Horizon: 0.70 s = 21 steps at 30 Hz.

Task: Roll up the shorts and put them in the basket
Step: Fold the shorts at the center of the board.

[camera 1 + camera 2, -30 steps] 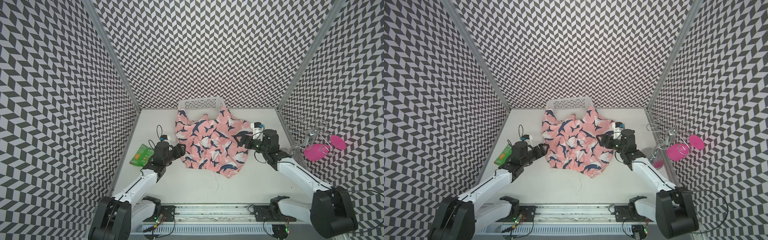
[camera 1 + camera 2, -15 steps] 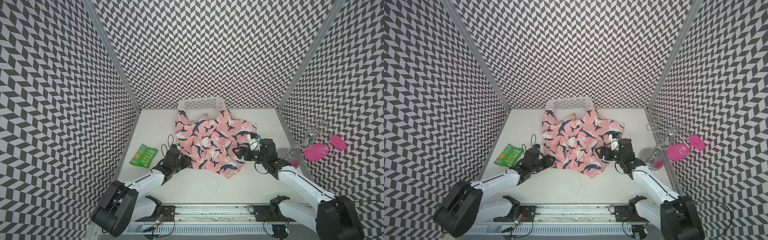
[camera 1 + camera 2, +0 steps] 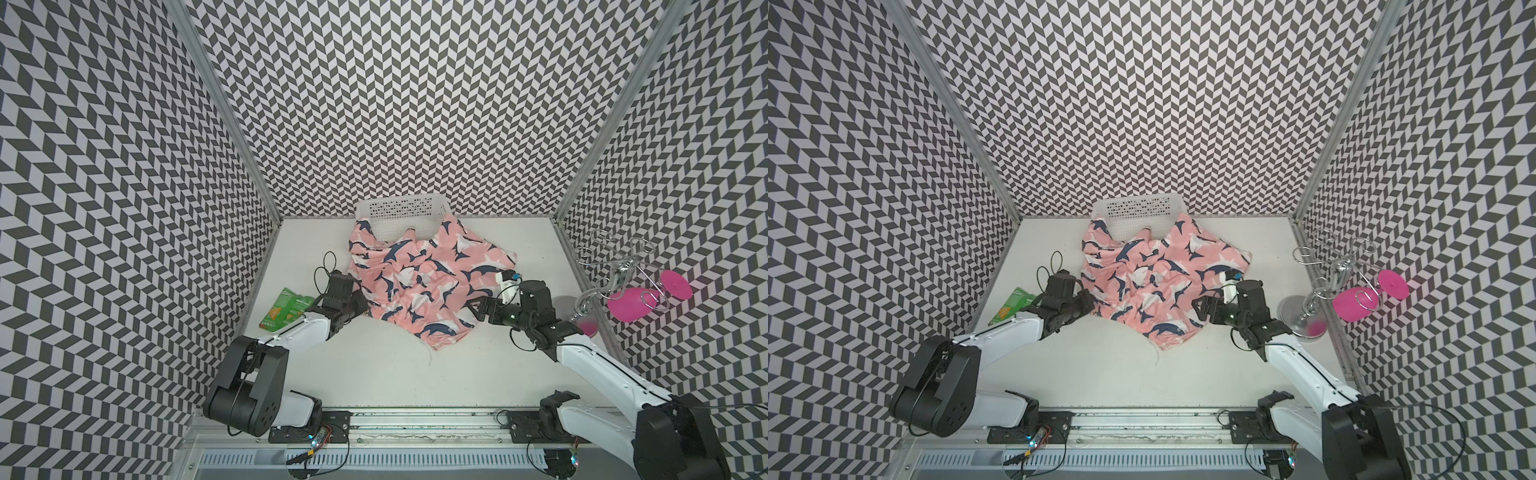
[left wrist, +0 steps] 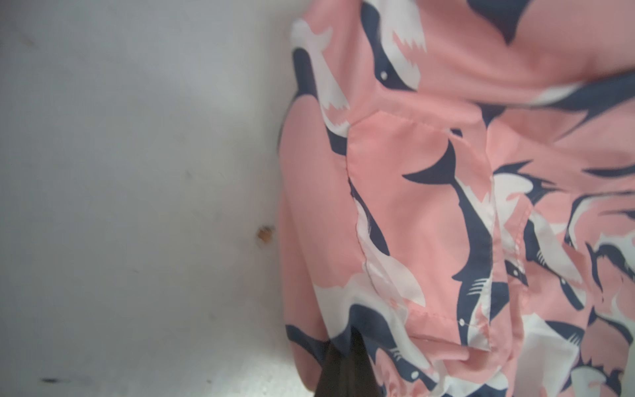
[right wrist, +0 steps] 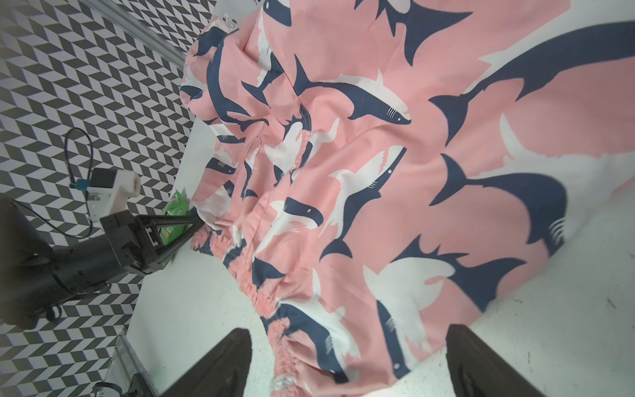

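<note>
Left hand [image 3: 362, 308] is pinched shut on the near edge of the shorts [image 3: 419, 270], which lie crumpled on the surface [image 3: 395, 365] between both hands. The cloth looks thin, limp and slippery, so the gathered waistband [image 5: 256, 295] probably grips best. Right hand [image 3: 476, 309] gapes wide, empty, at the shorts' other side.

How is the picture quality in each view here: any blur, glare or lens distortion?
Left wrist view: soft all over, the shorts close to the lens, the table washed pale. Right wrist view: print sharp, the right gripper blurred near the lens. In both top views: sharp, evenly lit, walls splayed by the wide lens.
</note>
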{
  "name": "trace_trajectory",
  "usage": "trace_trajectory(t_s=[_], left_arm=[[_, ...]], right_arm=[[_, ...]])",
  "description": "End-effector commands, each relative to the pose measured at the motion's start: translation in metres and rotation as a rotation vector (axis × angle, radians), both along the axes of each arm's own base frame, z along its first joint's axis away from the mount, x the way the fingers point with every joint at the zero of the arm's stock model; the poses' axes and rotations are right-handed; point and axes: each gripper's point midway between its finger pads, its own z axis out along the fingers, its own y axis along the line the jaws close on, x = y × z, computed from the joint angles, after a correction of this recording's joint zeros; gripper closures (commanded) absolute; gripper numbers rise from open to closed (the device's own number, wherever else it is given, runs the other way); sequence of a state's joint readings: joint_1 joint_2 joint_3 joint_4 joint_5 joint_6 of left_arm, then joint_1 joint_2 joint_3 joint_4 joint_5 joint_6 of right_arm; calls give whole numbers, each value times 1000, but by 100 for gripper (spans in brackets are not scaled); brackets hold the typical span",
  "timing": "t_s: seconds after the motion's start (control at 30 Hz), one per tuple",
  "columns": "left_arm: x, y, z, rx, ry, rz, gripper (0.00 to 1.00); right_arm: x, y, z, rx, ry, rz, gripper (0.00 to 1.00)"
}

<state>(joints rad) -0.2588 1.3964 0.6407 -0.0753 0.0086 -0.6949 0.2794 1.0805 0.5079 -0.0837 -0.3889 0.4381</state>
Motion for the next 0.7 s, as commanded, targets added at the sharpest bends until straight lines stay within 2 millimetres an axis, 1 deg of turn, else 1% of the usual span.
trace_trajectory(t_s=[0.0, 0.03, 0.07, 0.1, 0.13, 0.2, 0.23, 0.27, 0.33, 0.37, 0.43, 0.53, 0.67], left_arm=[[5, 33, 9, 108, 27, 71, 100], [6, 39, 14, 130, 33, 94, 100], [6, 41, 17, 142, 34, 99, 100], [6, 40, 22, 142, 29, 100, 85], [5, 37, 28, 141, 18, 93, 67], [1, 22, 43, 148, -27, 43, 41], [-2, 11, 52, 156, -57, -2, 28], [-5, -2, 59, 165, -81, -63, 25], [-14, -27, 71, 169, -111, -191, 24], [-19, -40, 74, 155, -117, -254, 24], [-36, -73, 77, 100, -130, -400, 24], [-66, -121, 73, 72, -158, -580, 23], [-91, -156, 54, 100, -163, -692, 20]], right_arm=[[8, 1, 14, 6, -41, -14, 8], [9, 1, 15, 5, -43, -17, 8], [10, 0, 15, 2, -41, -22, 8], [11, 0, 15, -5, -40, -25, 8], [13, -1, 15, -12, -38, -30, 7], [16, -3, 15, -21, -34, -42, 5], [19, -3, 17, -24, -33, -46, 5], [21, -3, 18, -25, -33, -47, 4], [26, -5, 20, -29, -22, -65, 4], [28, -5, 21, -30, -23, -70, 4], [33, -8, 23, -31, -23, -79, 4], [40, -14, 25, -21, -15, -100, 4], [43, -28, 24, 6, 7, -148, 3]])
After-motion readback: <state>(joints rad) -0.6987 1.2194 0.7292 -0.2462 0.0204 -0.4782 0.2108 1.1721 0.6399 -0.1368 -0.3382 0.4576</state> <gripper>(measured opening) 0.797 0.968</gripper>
